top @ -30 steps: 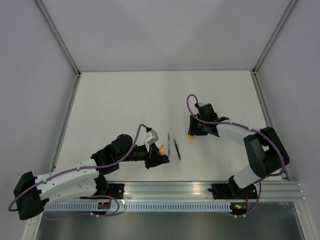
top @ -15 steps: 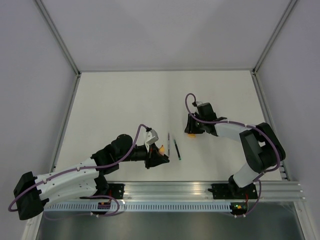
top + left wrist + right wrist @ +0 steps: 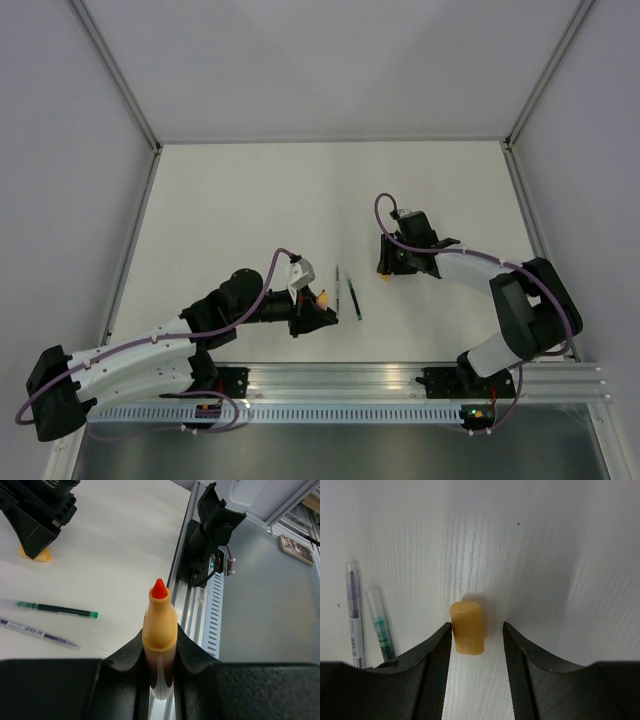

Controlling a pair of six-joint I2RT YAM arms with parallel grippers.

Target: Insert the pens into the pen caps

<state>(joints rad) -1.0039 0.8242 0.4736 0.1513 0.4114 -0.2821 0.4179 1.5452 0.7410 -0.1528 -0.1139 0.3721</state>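
Note:
My left gripper (image 3: 160, 645) is shut on the orange-ended pen (image 3: 159, 617), whose red-orange tip points away from it; both show in the top view, the gripper (image 3: 312, 312) and the pen (image 3: 324, 297). The bright orange pen cap (image 3: 467, 628) lies on the table between the open fingers of my right gripper (image 3: 476, 632), touching the left finger (image 3: 437, 655). In the top view the cap (image 3: 382, 276) peeks out under the right gripper (image 3: 392, 266). The dark green-ended pen (image 3: 353, 300) and the grey-silver pen (image 3: 338, 285) lie side by side between the arms.
The two loose pens also show in the left wrist view, green (image 3: 55, 609) and grey (image 3: 37, 631), and in the right wrist view, green (image 3: 381, 630) and grey (image 3: 354, 615). The aluminium rail (image 3: 400, 378) runs along the near edge.
The right gripper swung a little away to the left, then came back right and nearer over the orange cap. The left arm and its pen have not moved.

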